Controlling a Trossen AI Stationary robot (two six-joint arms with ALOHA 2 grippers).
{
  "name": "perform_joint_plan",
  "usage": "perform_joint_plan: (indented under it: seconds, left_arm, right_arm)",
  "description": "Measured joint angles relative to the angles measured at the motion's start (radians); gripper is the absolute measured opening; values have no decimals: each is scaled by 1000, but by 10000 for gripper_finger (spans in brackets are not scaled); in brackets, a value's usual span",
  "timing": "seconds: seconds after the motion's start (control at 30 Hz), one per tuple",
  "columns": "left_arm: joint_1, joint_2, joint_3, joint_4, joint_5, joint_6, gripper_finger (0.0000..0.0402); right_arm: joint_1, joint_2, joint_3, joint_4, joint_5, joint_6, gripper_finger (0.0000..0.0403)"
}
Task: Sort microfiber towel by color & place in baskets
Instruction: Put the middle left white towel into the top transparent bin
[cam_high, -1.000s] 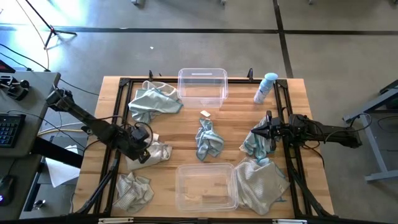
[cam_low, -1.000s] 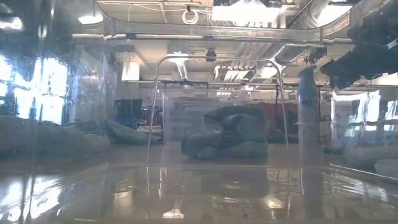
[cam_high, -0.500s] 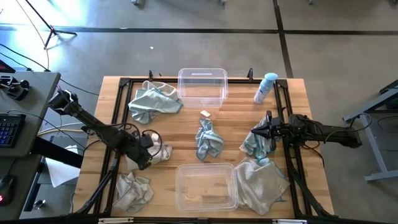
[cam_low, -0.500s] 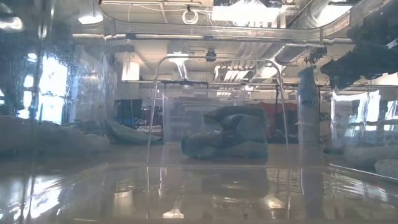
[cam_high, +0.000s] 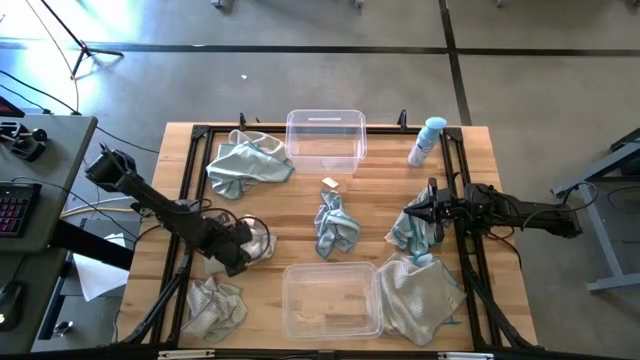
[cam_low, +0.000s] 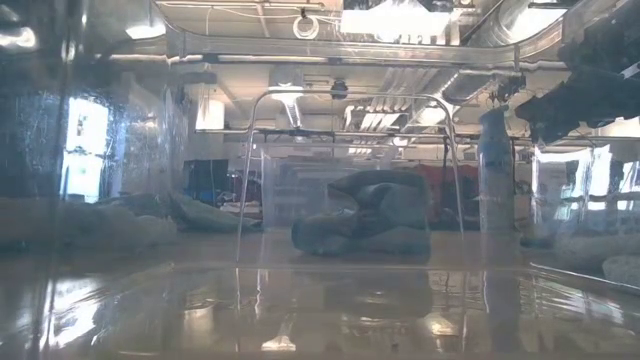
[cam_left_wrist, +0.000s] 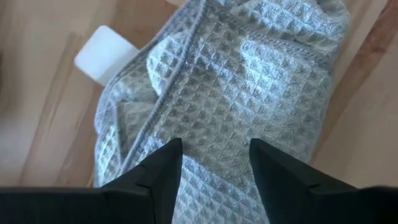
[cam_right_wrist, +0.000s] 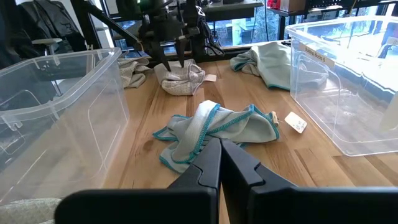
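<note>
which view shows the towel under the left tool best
The left wrist view: the pale waffle-weave towel fills it, between the open left tool. The high view shows it small, partly under the arm. The right wrist view shows it far off. The low view doesn't show it clearly.

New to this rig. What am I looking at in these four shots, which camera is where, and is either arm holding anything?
Two dark robot arms work at a wooden table, sorting towels into two clear baskets.

The high view looks straight down. The low view sits at table height and looks through clear plastic. Each wrist view looks forward past that arm's own fingers.

The left gripper hangs open over a pale beige-grey towel near the table's left side, its two fingers apart just above the cloth and holding nothing. The right gripper is shut and empty, waiting at the right side by a teal towel.

On the table: the far basket, the near basket, another teal towel in the middle, one at far left, pale towels at near left and near right, and a spray bottle.
</note>
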Motion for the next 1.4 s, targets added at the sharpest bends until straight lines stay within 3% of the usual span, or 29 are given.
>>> perform_joint_plan:
  seconds: [0.37, 0.5, 0.6, 0.7, 1.0, 1.2, 1.4]
  left_arm:
    - [-1, 183, 4, 81, 4, 64, 145]
    - [-2, 230, 9, 102, 7, 74, 105]
    - [-2, 228, 9, 108, 10, 81, 49]
    - [0, 191, 0, 102, 11, 80, 11]
    - [0, -53, 34, -55, -33, 48, 2]
    - [0, -180, 153, -154, -112, 74, 1]
    - [0, -231, 298, -243, -223, 158, 1]
  right_arm:
    - [0, 0, 0, 0, 0, 0, 0]
    - [0, 0, 0, 0, 0, 0, 0]
    - [0, 0, 0, 0, 0, 0, 0]
    - [0, 0, 0, 0, 0, 0, 0]
    - [0, 0, 0, 0, 0, 0, 0]
    - [0, 0, 0, 0, 0, 0, 0]
    - [0, 0, 0, 0, 0, 0, 0]
